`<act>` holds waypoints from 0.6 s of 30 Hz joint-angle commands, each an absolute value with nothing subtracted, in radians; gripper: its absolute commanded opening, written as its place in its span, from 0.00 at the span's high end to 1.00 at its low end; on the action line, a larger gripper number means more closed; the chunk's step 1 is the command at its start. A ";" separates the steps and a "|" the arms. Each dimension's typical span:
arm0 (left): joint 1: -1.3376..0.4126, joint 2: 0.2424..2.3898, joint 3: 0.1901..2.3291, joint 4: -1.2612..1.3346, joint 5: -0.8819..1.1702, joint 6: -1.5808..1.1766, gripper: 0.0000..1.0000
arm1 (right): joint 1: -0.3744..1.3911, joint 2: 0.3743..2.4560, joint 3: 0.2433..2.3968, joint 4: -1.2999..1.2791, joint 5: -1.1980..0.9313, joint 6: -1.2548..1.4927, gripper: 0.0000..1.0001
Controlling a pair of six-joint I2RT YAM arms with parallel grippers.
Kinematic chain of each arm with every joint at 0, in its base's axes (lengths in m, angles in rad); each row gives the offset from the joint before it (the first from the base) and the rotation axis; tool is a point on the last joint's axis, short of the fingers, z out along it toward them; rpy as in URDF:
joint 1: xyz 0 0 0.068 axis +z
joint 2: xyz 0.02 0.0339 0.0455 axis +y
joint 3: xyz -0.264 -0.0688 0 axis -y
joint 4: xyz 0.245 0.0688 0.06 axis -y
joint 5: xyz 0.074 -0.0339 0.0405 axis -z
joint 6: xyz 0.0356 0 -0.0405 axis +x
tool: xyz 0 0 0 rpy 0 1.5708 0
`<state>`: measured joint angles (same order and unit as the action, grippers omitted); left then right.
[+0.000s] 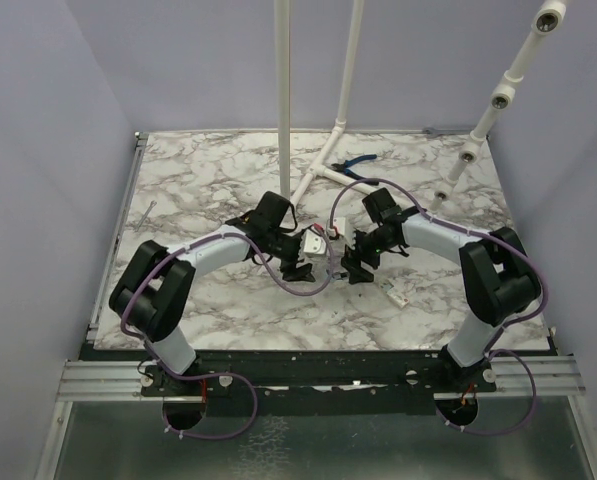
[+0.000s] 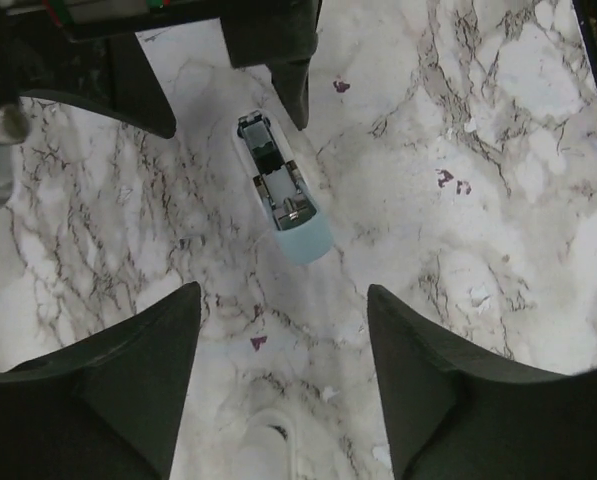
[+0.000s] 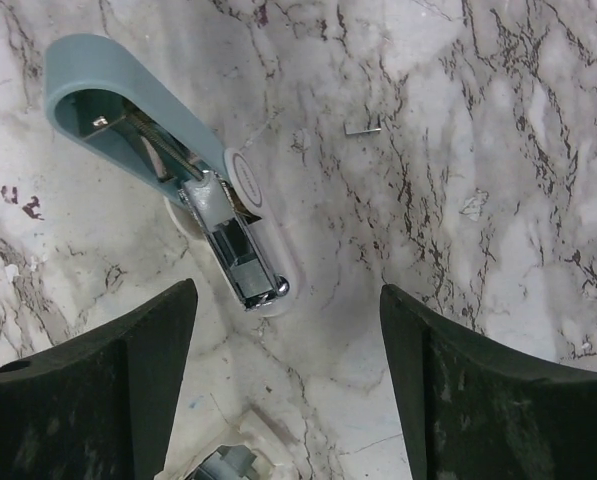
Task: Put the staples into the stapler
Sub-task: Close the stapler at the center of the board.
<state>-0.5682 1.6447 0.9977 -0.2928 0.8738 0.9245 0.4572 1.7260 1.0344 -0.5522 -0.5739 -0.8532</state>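
Left tool (image 2: 283, 385) and right tool (image 3: 288, 392) are both seen spread open, with nothing gripped between their fingers, each hung above the stapler (image 2: 286, 195) and clear of it. The pale blue-green stapler is laid on the marbled desk (image 2: 498, 250) between the two tools, its lid tilted up from the base so that the silvery metal channel is bared. A small silvery sliver (image 3: 362, 128) is seen on the desk near the stapler, not touching it.

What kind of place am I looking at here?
Probably a robotics lab test cell: left arm and right arm bolted to an aluminium rail, marble-patterned table boxed in by plain walls.
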 commanded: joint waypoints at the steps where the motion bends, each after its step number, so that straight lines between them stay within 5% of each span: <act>1: -0.605 1.672 0.950 -0.110 0.868 0.802 0.37 | 0.462 1.759 1.024 -0.518 -0.517 -0.832 0.25; 11: -0.643 1.688 0.872 0.183 0.781 0.582 0.62 | 0.462 1.797 1.021 -0.511 -0.525 -0.785 0.44; 18: -0.697 1.714 0.856 0.269 0.709 0.494 0.68 | 0.462 1.820 1.030 -0.520 -0.567 -0.755 0.55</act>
<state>-0.6643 1.6848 0.8703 0.1711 0.7715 0.5819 0.4572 1.7679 1.0424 -0.5022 -0.5499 -0.7864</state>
